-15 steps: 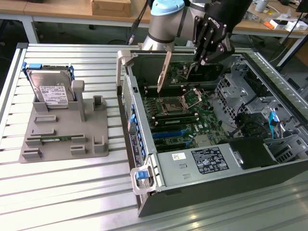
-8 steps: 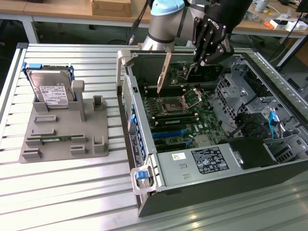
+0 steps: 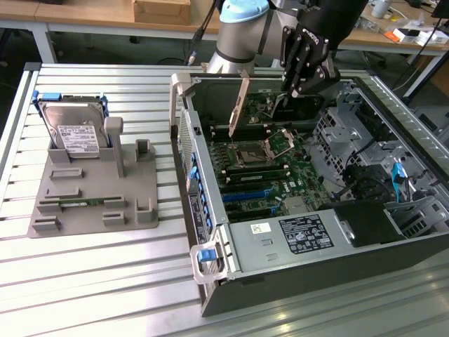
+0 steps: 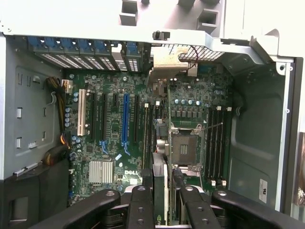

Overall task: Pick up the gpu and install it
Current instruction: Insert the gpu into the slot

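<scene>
**One card aloft, not yet seated**

One step looks done to us: the pick-up. The black multi-fingered gripper (image 3: 286, 91), in the upper middle of the exterior view, has its jaws clamped on the gpu (image 4: 160, 181). This is a flat green circuit card carried on edge. Its silver metal end bracket (image 3: 239, 105) hangs toward the rear wall of the open grey computer case (image 3: 188, 147).

The card hangs above the green motherboard (image 3: 270, 172) and clear of it, so we judge installing to be the step in hand. In the wrist view the card's edge runs between the fingers (image 4: 138, 205), with the long blue expansion slot (image 4: 125, 119) off to one side. Which slot the card sits over we cannot tell.

We reckon the move ahead calls for squaring the card's edge over one slot and the bracket against the rear opening. A straight, even press would then seat it.
</scene>
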`<action>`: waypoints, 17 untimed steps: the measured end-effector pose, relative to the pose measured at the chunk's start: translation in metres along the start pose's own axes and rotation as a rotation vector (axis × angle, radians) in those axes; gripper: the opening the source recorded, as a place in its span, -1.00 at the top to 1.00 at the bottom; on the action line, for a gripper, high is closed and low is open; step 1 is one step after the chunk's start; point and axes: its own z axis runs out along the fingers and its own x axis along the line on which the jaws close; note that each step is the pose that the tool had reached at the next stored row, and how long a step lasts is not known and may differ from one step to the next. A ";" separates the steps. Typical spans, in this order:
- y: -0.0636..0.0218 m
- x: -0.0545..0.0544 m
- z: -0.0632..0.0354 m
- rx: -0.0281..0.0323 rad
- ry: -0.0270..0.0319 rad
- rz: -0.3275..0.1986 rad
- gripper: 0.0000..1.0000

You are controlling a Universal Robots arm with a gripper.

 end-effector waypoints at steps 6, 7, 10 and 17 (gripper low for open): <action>0.0000 0.000 0.0011 0.0000 0.0000 0.000 0.47; 0.0000 0.000 0.0013 0.0000 0.0000 0.000 0.47; 0.0000 0.000 0.0019 0.0000 0.0000 0.000 0.47; -0.0001 0.000 0.0036 0.0000 0.0000 0.000 0.47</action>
